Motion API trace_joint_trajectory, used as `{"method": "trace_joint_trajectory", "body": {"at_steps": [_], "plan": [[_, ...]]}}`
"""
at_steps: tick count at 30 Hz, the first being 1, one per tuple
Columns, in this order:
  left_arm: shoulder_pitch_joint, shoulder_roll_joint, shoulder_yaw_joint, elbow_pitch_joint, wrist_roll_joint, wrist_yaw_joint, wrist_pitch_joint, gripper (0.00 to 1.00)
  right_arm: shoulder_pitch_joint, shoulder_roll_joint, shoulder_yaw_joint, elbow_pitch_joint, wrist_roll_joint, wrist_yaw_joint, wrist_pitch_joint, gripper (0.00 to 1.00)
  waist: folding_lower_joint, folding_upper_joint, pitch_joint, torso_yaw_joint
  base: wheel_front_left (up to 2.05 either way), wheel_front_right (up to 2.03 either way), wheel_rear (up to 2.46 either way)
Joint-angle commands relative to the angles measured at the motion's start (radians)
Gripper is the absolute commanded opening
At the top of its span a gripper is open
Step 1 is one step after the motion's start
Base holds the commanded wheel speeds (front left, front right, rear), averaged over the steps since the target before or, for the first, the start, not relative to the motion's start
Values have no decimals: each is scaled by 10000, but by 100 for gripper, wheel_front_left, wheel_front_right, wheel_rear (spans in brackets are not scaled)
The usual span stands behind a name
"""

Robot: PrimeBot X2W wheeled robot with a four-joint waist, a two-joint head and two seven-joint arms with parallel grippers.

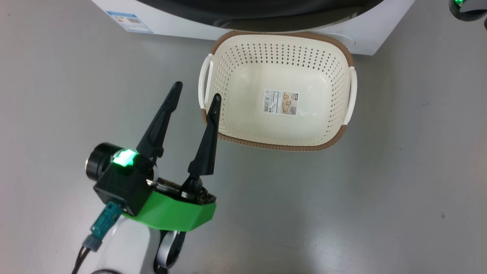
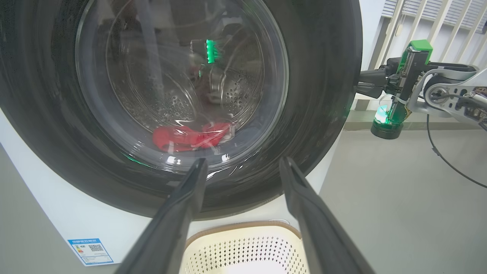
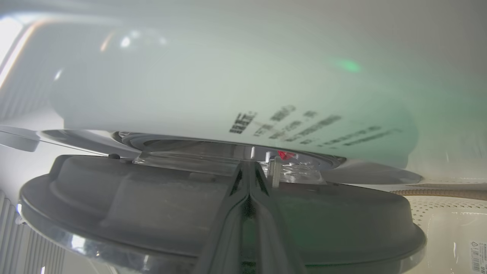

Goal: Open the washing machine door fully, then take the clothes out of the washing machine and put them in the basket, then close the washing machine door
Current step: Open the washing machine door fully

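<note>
The washing machine (image 2: pixel 57 213) is white, and its door (image 2: pixel 323 114), black-rimmed with a glass bowl, stands only slightly ajar. Red clothes (image 2: pixel 182 137) lie in the drum behind the glass. My right gripper (image 2: pixel 359 85) is shut at the door's right edge. In the right wrist view its fingers (image 3: pixel 249 167) reach into the gap between the door's inner side (image 3: pixel 152 198) and the machine front, where a scrap of red clothes (image 3: pixel 285 155) shows. The empty basket (image 1: pixel 281 146) sits on the floor before the machine. My left gripper (image 1: pixel 197 92) is open beside the basket's left handle, holding nothing.
Grey floor surrounds the basket, with free room to the left and right. A blue label (image 1: pixel 129 21) marks the machine's lower left corner. A green-lit part of my right arm (image 1: pixel 465 8) shows at the top right. White blinds (image 2: pixel 437 23) stand behind the right arm.
</note>
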Motion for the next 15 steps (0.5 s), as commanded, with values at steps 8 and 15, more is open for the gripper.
{"method": "trace_joint_trajectory", "body": {"at_steps": [8,15], "plan": [[-188,187,361,-88,-18,18,-46,100,374,410,252,-754,-48,8,428,0,0,-1,-227,-118,0,0,0],[-110,187,482,-31,49,1,-46,100,788,521,394,-1023,-95,8,607,0,0,-1,-447,-234,0,0,0]]}}
